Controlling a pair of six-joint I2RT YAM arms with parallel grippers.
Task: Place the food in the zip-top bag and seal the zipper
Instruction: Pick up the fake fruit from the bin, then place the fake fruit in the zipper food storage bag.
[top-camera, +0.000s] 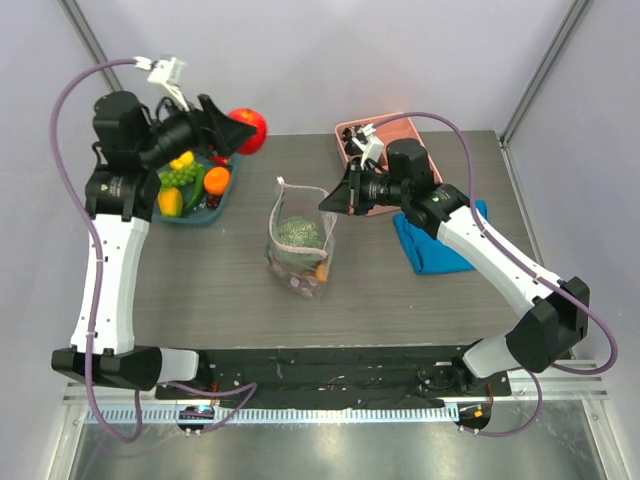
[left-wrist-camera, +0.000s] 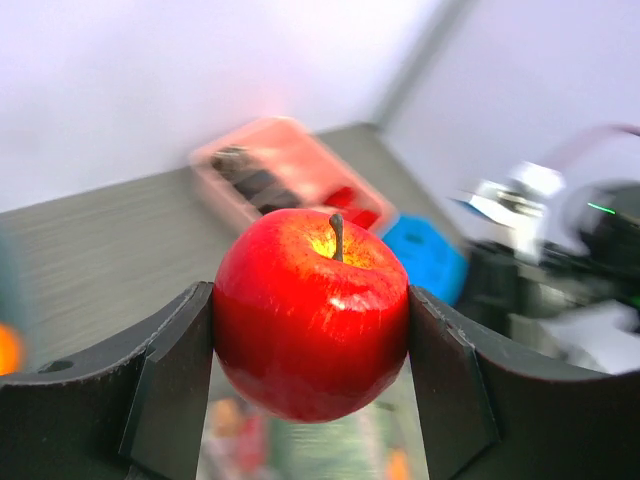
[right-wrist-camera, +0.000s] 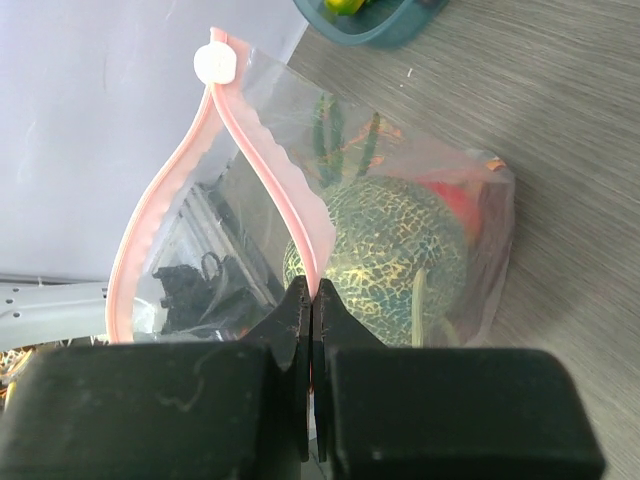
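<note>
A grey tabletop (top-camera: 200, 290) carries the scene, with two white-and-black arms reaching over it from the near edge. The left arm (top-camera: 105, 270) rises along the left side; the right arm (top-camera: 490, 255) bends in from the right toward the middle.

The zip-top bag (top-camera: 298, 245), clear with pale dots, stands upright at the centre of the tabletop with its mouth open and facing up. A blue cloth (top-camera: 430, 250) lies to the right of it, partly under the right arm, and a pink tray (top-camera: 410, 128) sits at the far edge behind that arm. A dark blue bin (top-camera: 228, 190) rests at the far left, well apart from the bag.

The left fingers (left-wrist-camera: 170, 360) grip a red apple (left-wrist-camera: 310, 310) on both sides, stem up, held in the air above the far-left of the tabletop, just beyond the bin. Inside the bag sits a green melon (right-wrist-camera: 385, 250) with something red behind it and a small orange piece (top-camera: 321, 271) low down. In the bin lie an orange (top-camera: 216, 181), green grapes (top-camera: 180, 177) and a yellow item (top-camera: 182, 160).

The right fingers (right-wrist-camera: 290, 330) are pressed closed on the zipper (right-wrist-camera: 260, 170), pinching the pink strip at the nearer end of the bag's mouth. The strip's two sides bow apart from there and meet again at the white slider (right-wrist-camera: 214, 63) at the other end.
</note>
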